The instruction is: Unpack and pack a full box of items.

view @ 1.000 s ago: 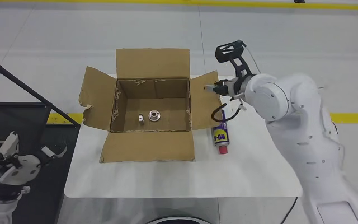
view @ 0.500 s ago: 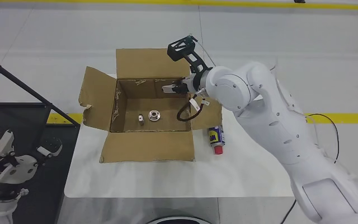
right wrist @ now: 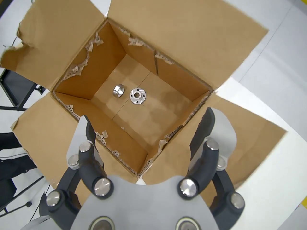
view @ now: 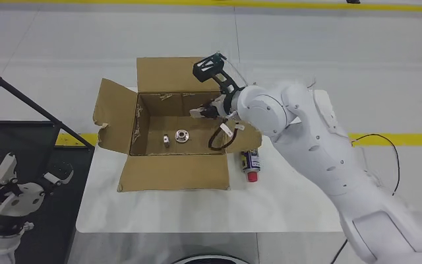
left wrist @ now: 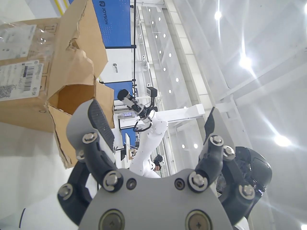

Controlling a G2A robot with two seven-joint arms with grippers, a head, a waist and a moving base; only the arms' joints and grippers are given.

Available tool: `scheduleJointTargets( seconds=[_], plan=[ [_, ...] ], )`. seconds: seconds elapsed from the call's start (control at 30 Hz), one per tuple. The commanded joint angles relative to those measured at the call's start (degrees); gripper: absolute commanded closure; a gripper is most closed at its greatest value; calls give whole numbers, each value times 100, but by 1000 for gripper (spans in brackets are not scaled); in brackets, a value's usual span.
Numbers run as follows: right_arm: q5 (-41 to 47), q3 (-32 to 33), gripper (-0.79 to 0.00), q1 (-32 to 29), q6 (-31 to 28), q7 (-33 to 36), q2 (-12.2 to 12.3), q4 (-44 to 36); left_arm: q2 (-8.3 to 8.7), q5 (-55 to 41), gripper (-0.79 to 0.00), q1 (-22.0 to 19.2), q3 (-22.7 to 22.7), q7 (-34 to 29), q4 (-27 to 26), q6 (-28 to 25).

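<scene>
A white desk (view: 165, 211) stands on grey floor (view: 66, 39) (yellow lines (view: 412, 139) cross it), with a black frame (view: 33, 103) beside its left edge.

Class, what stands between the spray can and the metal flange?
Top view: a side wall of the cardboard box, between spray can and metal flange.

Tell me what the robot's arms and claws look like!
The right arm is smooth, rounded and white, with a black cable looping by its wrist. The right gripper and left gripper each have a grey plate, black links with silver bolts, and two fingers with black pads.
</scene>
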Motion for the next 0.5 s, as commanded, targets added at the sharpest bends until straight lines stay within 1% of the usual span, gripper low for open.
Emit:
scheduleJointTargets(
  seconds=[0.0,0.13,0.27,0.47],
  plan=[
    [75,-270,-785,153,-130,-68,-123,296,-2,76,-785,-69,48,82,-4,89],
    [314,-879,-785,490,-360,-322,-484,1028,-19,149,-785,-122,78,208,22,181],
    [629,-1380,-785,746,-630,-636,-905,1860,-45,228,-785,-97,69,312,12,202],
    [974,-1871,-785,1030,-985,-977,-1543,3088,-82,527,-785,-2,79,309,-95,162]
  ],
)
